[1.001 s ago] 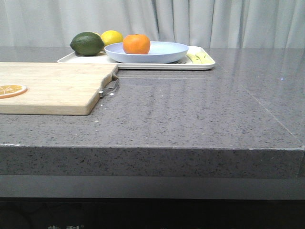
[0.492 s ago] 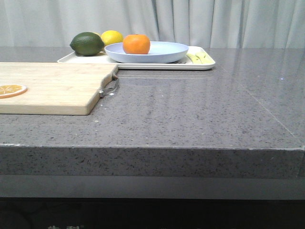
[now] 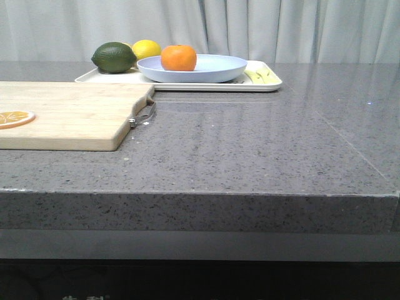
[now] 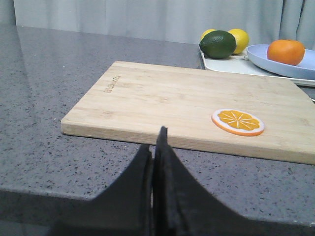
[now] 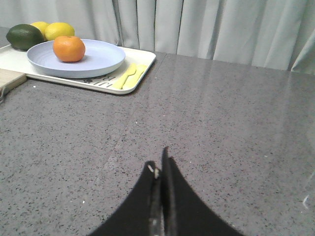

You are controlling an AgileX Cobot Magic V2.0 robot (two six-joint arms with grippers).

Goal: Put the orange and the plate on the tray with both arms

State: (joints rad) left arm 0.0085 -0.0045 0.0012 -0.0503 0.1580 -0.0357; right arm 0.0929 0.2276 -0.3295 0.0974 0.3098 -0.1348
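Observation:
The orange point(image 3: 179, 57) sits on the pale lavender-blue plate point(image 3: 212, 70), which rests on the white tray point(image 3: 262, 84) at the far side of the counter. The same three show in the right wrist view: orange point(image 5: 69, 48), plate point(image 5: 98, 59), tray point(image 5: 142, 61). In the left wrist view I see the orange point(image 4: 285, 51) on the plate point(image 4: 266, 61). My left gripper point(image 4: 153, 142) is shut and empty, low at the counter's near edge in front of the cutting board. My right gripper point(image 5: 160, 164) is shut and empty over bare counter. Neither gripper shows in the front view.
A green avocado point(image 3: 114, 57) and a yellow lemon point(image 3: 147, 49) lie on the tray's left part, with pale yellow cutlery point(image 5: 129, 76) at its right end. A wooden cutting board point(image 3: 69, 115) with a metal handle point(image 3: 144, 115) carries a thin orange slice point(image 4: 238, 121).

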